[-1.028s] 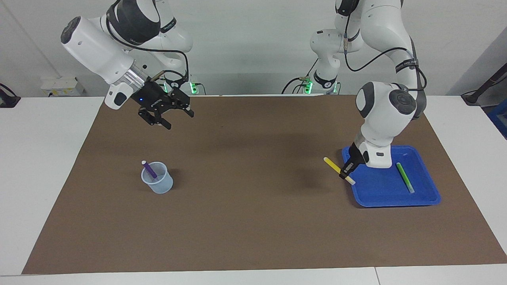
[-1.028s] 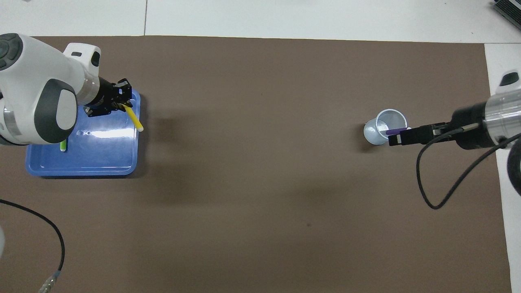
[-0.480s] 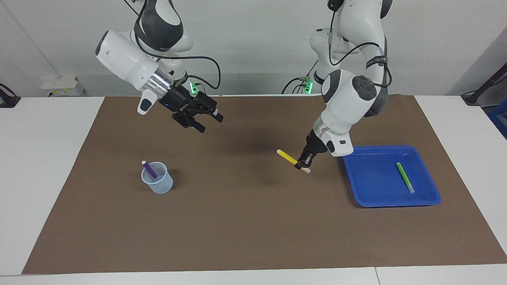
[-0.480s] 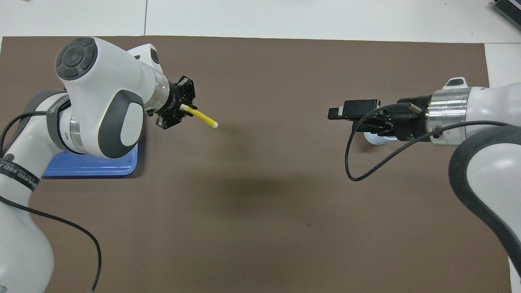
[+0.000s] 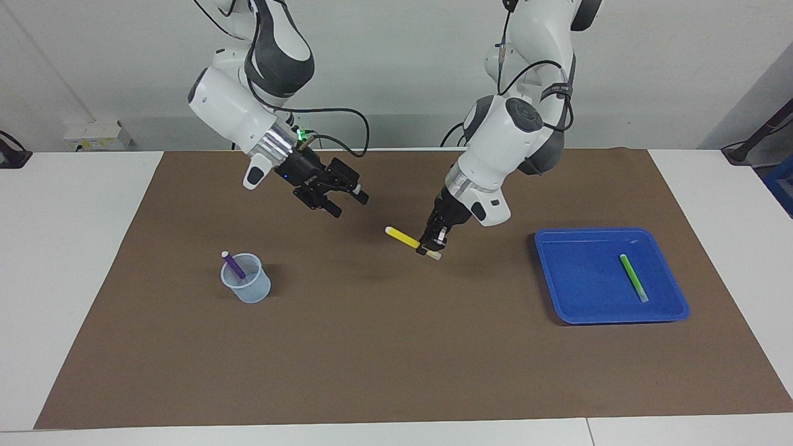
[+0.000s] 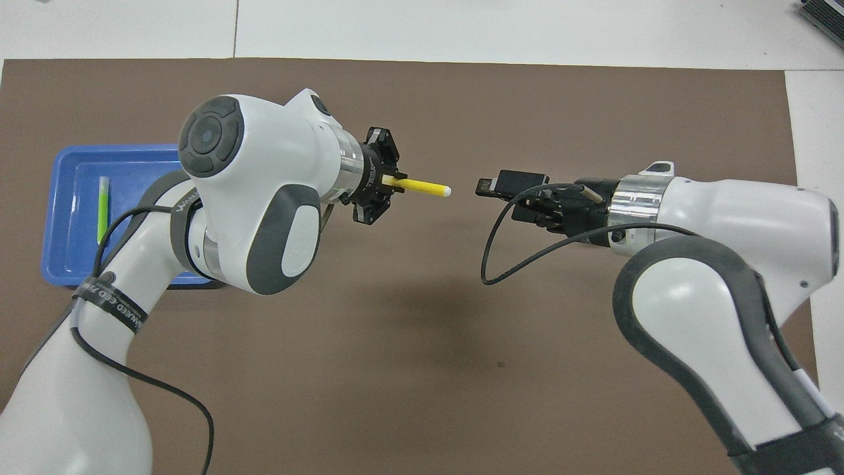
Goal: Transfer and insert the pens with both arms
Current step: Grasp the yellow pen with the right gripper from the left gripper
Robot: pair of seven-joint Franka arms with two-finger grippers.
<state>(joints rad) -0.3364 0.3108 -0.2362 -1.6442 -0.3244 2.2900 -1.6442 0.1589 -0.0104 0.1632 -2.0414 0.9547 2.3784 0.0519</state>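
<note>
The cup holds 1 purple pen. The right gripper, jaws open, awaits handover. The left gripper clamps the yellow pen level above the mat, tip offered. The green pen lies in the blue tray.

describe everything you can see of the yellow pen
The yellow pen is a thin, short, smooth stick, plastic by its look, bright yellow with a whitish end on each tip. It is in the air over the middle of the brown mat, lying nearly level. The left gripper holds it near one end, jaws shut on it. Its free tip points toward the open right gripper, which is close to that tip but not touching it.
</note>
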